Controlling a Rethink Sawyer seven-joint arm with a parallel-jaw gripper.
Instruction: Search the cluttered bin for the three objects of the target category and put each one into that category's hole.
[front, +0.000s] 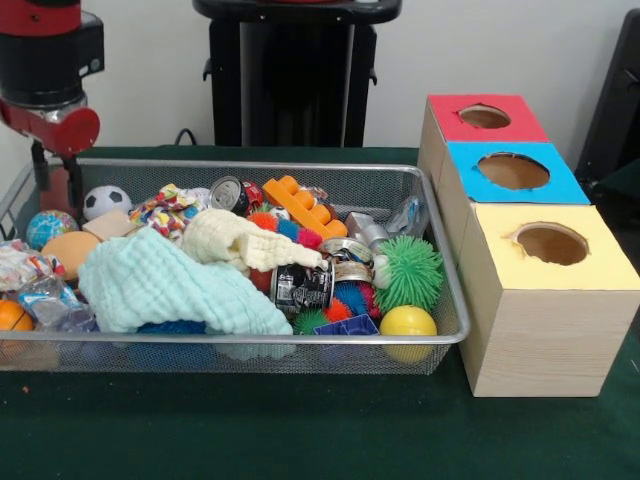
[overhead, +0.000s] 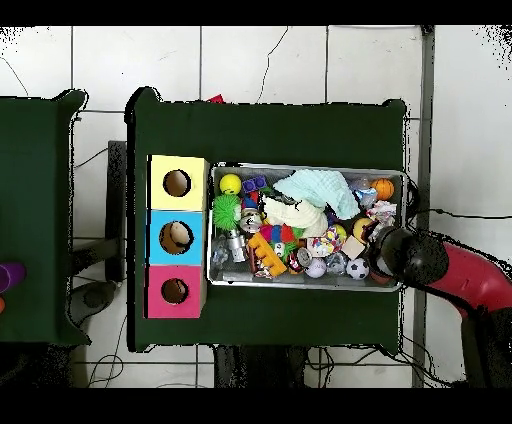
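Near the front rim of the wire bin (front: 250, 350) a yellow ball (front: 407, 322) looks light, smooth and slippery — best pinched across its middle. Behind it the green spiky ball (front: 410, 270) is soft and easy to grab. At the far left corner hangs the gripper (front: 45, 185) — its fingers are wide open.
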